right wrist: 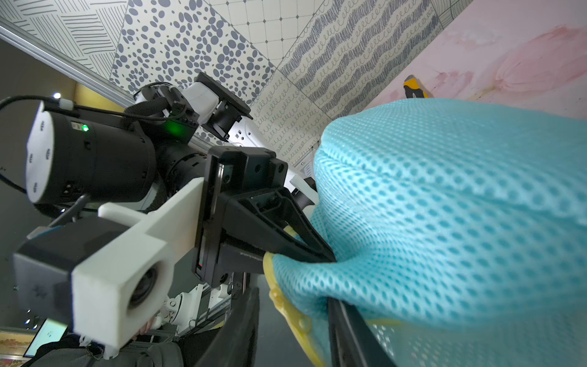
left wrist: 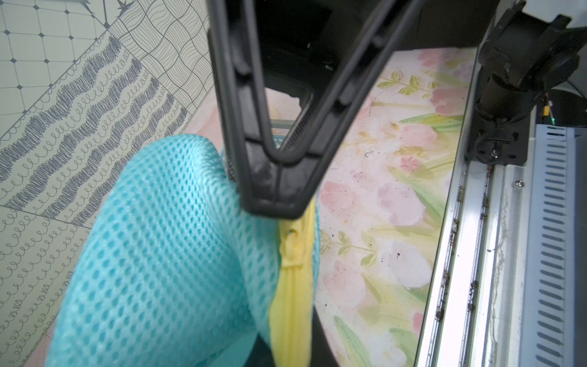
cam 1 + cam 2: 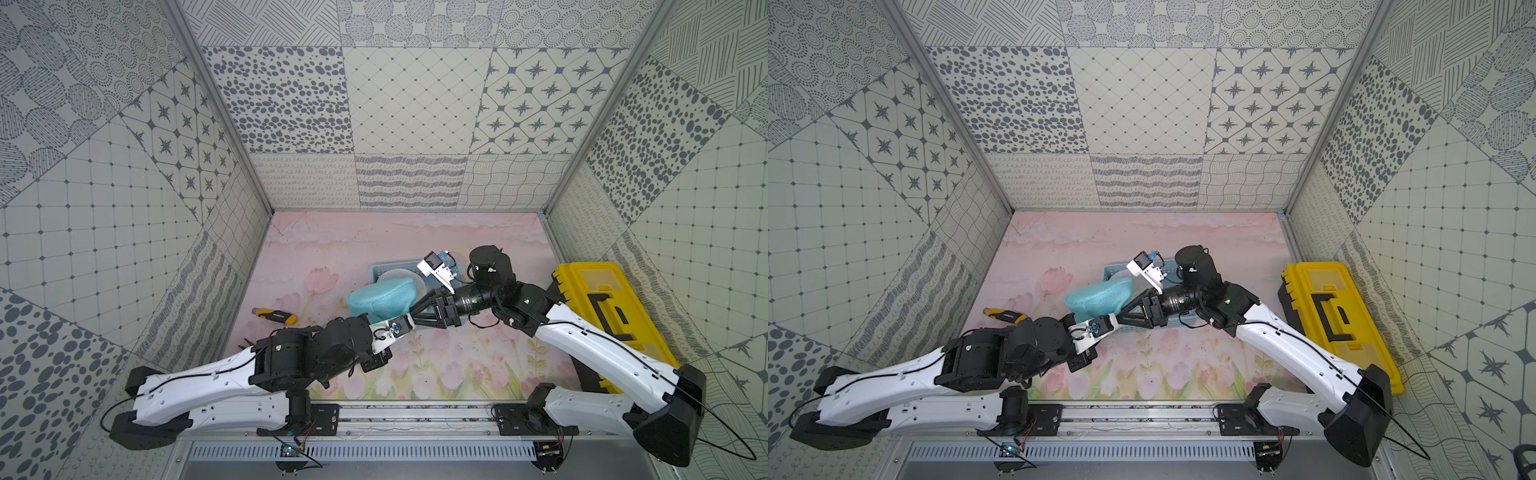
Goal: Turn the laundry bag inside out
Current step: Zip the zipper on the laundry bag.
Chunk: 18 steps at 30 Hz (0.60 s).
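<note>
Laundry bag (image 3: 380,299): we see it mid-frame in both top views.
Left gripper (image 1: 317,254): clamped on its mesh.
Right gripper (image 1: 292,297): jaws apart around the zipper (image 2: 293,270), which only wrist views show.

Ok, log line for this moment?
left pincer: shut on bag | right pincer: open, straddling zip | bag: held up

Both top views look steeply down from above the base rail (image 3: 415,419) onto the whole surface (image 3: 457,365). Close against the mesh laundry bag (image 2: 158,254), shared by all views, the left wrist camera faces the right arm (image 2: 286,47), the right wrist camera the left arm (image 1: 89,159).
</note>
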{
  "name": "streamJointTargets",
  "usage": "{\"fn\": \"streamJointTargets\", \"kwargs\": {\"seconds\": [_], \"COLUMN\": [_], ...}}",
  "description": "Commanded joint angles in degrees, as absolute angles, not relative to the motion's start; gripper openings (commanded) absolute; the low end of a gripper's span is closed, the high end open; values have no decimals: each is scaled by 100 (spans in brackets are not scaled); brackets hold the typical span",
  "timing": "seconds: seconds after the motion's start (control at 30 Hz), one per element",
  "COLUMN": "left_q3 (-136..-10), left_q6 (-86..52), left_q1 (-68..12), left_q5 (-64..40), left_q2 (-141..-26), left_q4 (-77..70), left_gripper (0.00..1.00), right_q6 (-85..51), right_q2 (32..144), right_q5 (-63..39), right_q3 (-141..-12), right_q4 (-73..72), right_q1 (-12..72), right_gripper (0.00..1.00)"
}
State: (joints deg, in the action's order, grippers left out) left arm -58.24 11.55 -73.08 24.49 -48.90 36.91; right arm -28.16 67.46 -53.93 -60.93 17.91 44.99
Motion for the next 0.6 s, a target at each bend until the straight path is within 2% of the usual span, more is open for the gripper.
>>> {"fn": "streamJointTargets", "kwargs": {"seconds": [0.0, 0.13, 0.23, 0.33, 0.37, 0.57], "left_q3": [-6019, -6017, -6015, -6107, -6147, -6359], "left_q6": [1039, 1048, 1071, 1049, 1025, 887], "left_q1": [-7314, -7320, -7313, -7317, -7313, -7321], "left_q5": [2682, 2745, 2763, 2551, 2438, 1858], "left_q2": [-4845, -4886, -4852, -4813, -4813, -4974], "left_q4": [3215, 3219, 3218, 3381, 3481, 3895], "left_gripper": [0, 0, 0, 0, 0, 0], "right_q6": [-2624, -2593, -2554, -2460, -2413, -2237], "right_q2": [6714, 6706, 6702, 6627, 6607, 6705], "right_q5": [-5647, -5676, -5697, -5568, -5527, -5626], "right_q3": [-6170, -6242, -6278, -6302, -6329, -6490], "right_q4": [2329, 2401, 2524, 2753, 2835, 2995], "right_q1": [4585, 4590, 4600, 4592, 4588, 4586], "right_gripper": [36, 31, 31, 47, 49, 46]}}
